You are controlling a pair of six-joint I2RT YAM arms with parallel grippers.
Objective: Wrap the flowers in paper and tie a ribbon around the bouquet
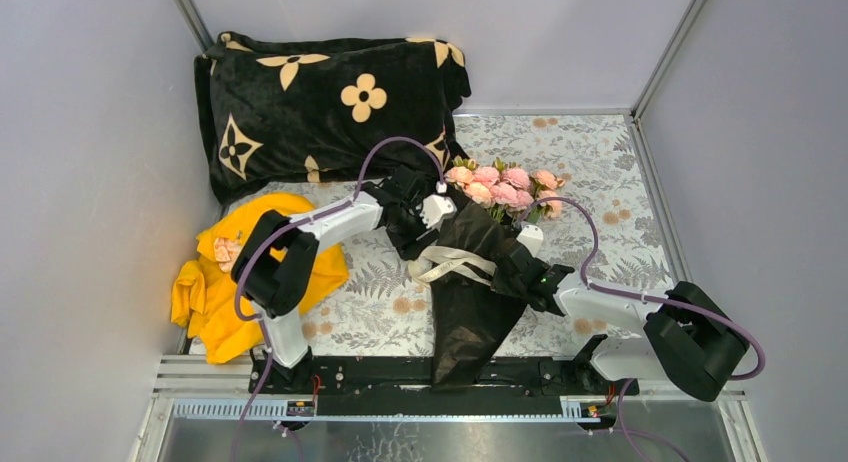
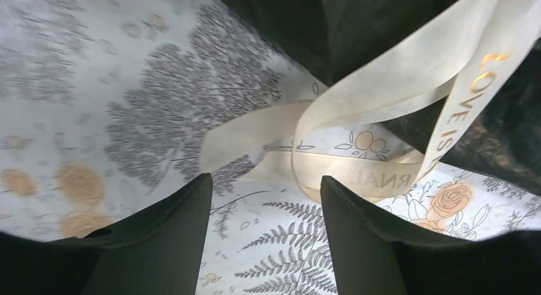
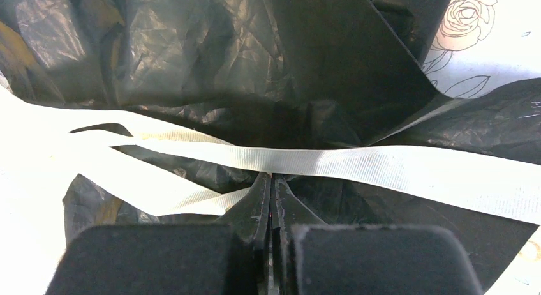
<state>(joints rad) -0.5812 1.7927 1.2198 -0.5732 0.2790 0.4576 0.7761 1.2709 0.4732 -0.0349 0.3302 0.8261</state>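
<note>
**A:** Where's the bouquet [image 1: 470, 312]?

**B:** Flat on the tabletop [image 1: 610, 152], mid-scene. The roses [image 1: 505, 187] are far, the tip near, and the ribbon [image 1: 450, 262] crosses its waist.

**A:** And the pincers?

**B:** The right pincer [image 3: 271, 180] is clamped tight, apparently on a ribbon strand. The left pincer [image 2: 265, 186] gapes wide, holding nothing, over the loops at the left.

**A:** Then I'd take one strand on the left, clear of the paper [image 3: 191, 52]. Pull it outward against the right so the band cinches.

The bouquet [image 1: 478, 232] lies flat, its crinkled black paper [image 1: 470, 322] tapering toward the near table edge. Pale pink roses [image 1: 500, 187] spill from the far end. A cream ribbon [image 1: 452, 262] with gold lettering crosses the middle in loose loops.
</note>
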